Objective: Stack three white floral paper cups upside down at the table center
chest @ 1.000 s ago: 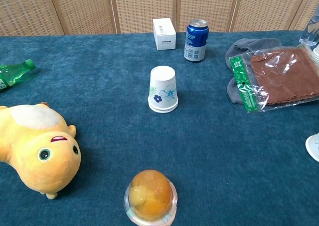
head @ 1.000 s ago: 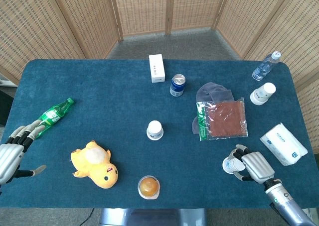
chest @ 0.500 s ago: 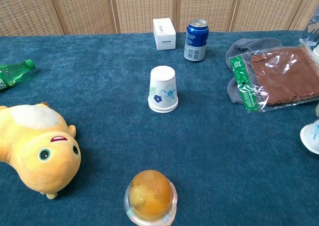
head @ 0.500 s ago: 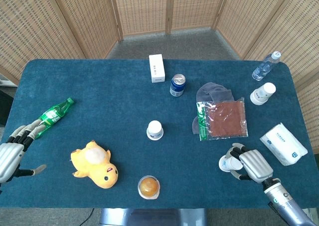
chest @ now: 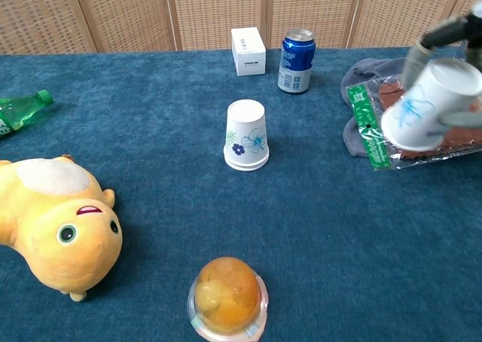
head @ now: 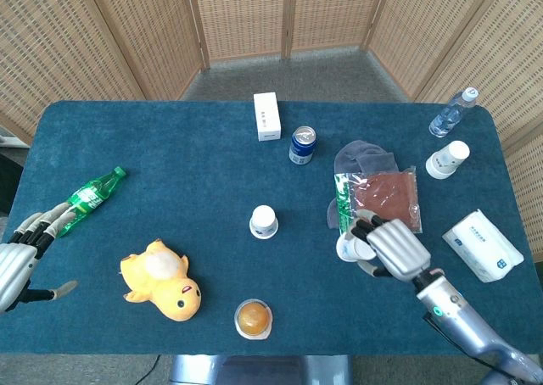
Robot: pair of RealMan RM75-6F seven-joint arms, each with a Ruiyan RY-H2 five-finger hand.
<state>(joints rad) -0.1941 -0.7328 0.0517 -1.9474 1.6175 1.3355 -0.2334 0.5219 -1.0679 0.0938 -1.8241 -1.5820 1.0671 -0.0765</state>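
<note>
The right hand (head: 392,247) grips a white floral paper cup (chest: 427,105) above the table (head: 187,173), beside the near edge of a clear packet of brown stuff (head: 383,200). From the head, most of this cup shows to the left of the hand; the chest view shows it plainly, tilted, mouth turned down and to the left, with blue flower marks on its side. A second cup (head: 264,221) stands upside down at the table centre, and a third cup (head: 447,159) sits near the far right corner, seen only from the head. The left hand (head: 19,262) shows only from the head, at the table's left edge, fingers spread and holding nothing, just near a green bottle (head: 92,196).
</note>
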